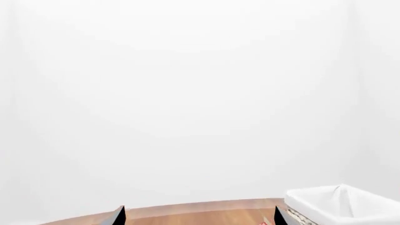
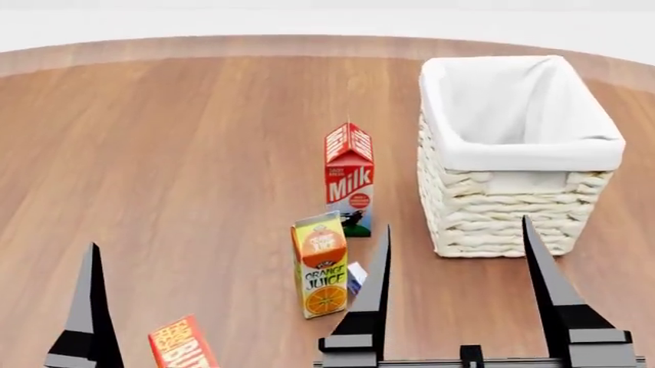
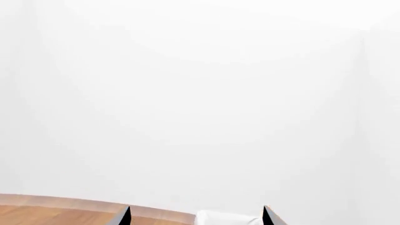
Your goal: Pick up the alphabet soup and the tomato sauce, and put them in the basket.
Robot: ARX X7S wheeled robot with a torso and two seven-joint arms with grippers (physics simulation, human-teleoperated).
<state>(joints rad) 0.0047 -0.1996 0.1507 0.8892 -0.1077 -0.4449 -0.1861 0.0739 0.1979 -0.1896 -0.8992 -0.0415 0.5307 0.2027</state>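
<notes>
Currently we see the basket (image 2: 517, 157) upright on the wooden worktop (image 2: 184, 153), its white cloth lining folded over the rim. Just beside the basket, toward the robot's left, a milk carton (image 2: 349, 180) stands upright. Nearer the robot from the basket, an orange juice carton (image 2: 320, 264) stands upright too, with a small blue-and-white thing (image 2: 355, 277) touching or just behind it, mostly hidden; we cannot tell whether it is the soup can. A red-and-yellow box (image 2: 182, 343) shows at the head view's lower edge, well apart from the basket. We find no tomato sauce can in any view.

The right gripper (image 2: 458, 238) hovers well back from the basket, close to the robot, jaws spread wide, grasping nothing. Of the left gripper (image 1: 200, 215), the left wrist view shows two fingertips wide apart, with nothing between them.
</notes>
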